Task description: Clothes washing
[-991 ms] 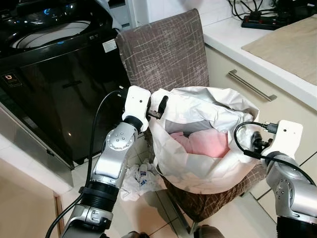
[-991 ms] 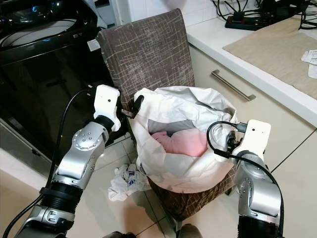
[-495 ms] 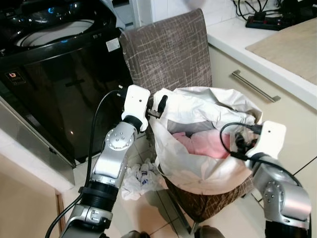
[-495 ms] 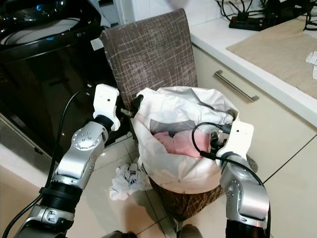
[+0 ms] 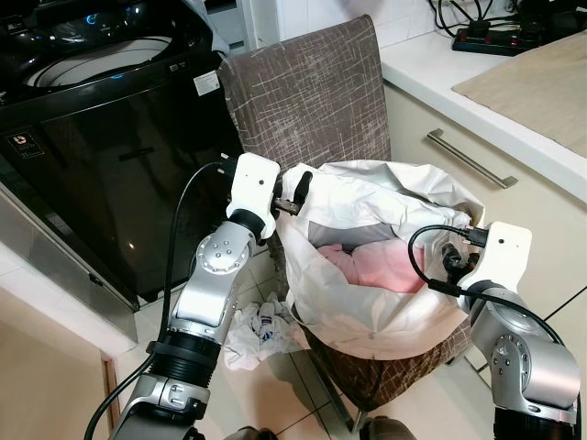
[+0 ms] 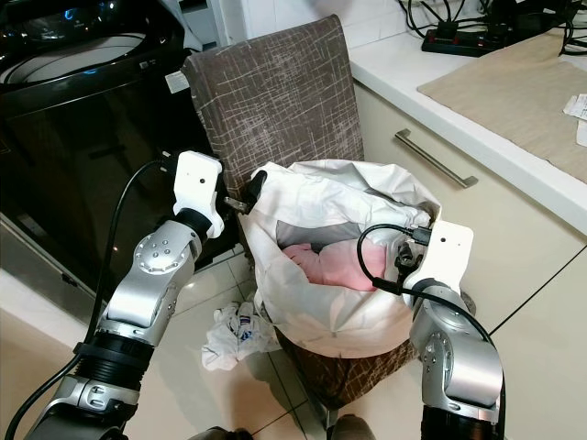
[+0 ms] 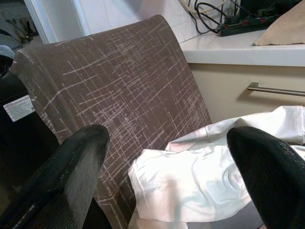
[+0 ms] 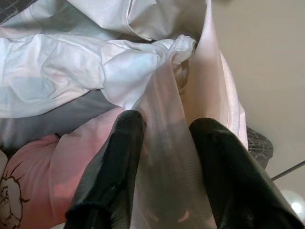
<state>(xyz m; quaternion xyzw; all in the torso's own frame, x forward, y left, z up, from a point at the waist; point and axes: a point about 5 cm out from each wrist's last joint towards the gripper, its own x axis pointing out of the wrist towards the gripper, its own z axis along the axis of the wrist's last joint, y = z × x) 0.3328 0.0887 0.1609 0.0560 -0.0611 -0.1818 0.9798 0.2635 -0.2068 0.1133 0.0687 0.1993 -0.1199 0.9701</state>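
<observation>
We see even, bright indoor light; glare streaks the black washing machine (image 5: 101, 137) at ten o'clock; near fingertips (image 7: 71, 162) blur softly.
</observation>
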